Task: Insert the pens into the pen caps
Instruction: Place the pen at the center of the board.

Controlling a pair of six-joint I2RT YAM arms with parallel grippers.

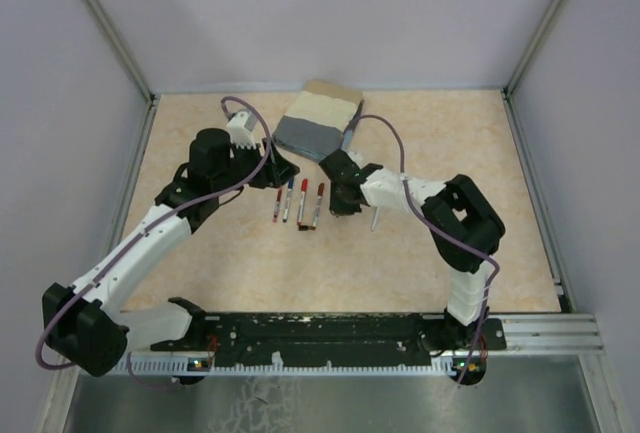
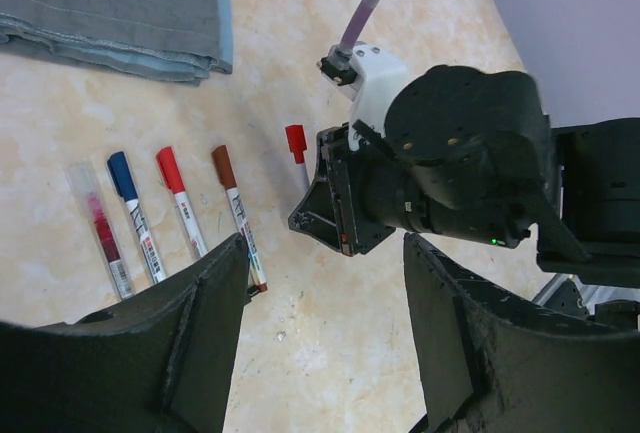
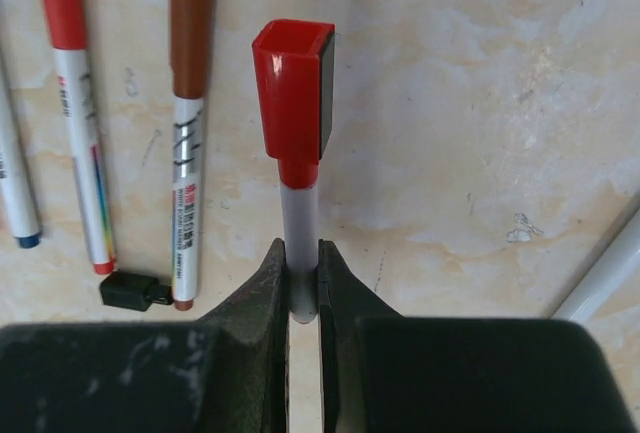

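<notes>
The pens have small dark writing and coloured marks on their white sides, but it is too tiny to read. The right gripper (image 3: 302, 253) is pinched tight on one pen (image 3: 300, 208). This pen has a thin grey-white body and a bright red cap (image 3: 292, 83) on its far end. It lies across the fingertips. The left gripper (image 2: 325, 253) has its two fingers wide apart and holds nothing. Four more pens (image 1: 302, 203) lie flat on the table (image 1: 330, 273) between the two grippers. They lie side by side, running away from the robot, with their caps at the far end. One cap looks see-through with red inside. The others are blue, red and brown. A little black cap (image 3: 130, 291) lies loose, just beside the near end of the brown pen (image 3: 187, 153). One white pen (image 1: 375, 219) lies just right of the right gripper. A folded grey cloth (image 1: 318, 121) sits farther back.
</notes>
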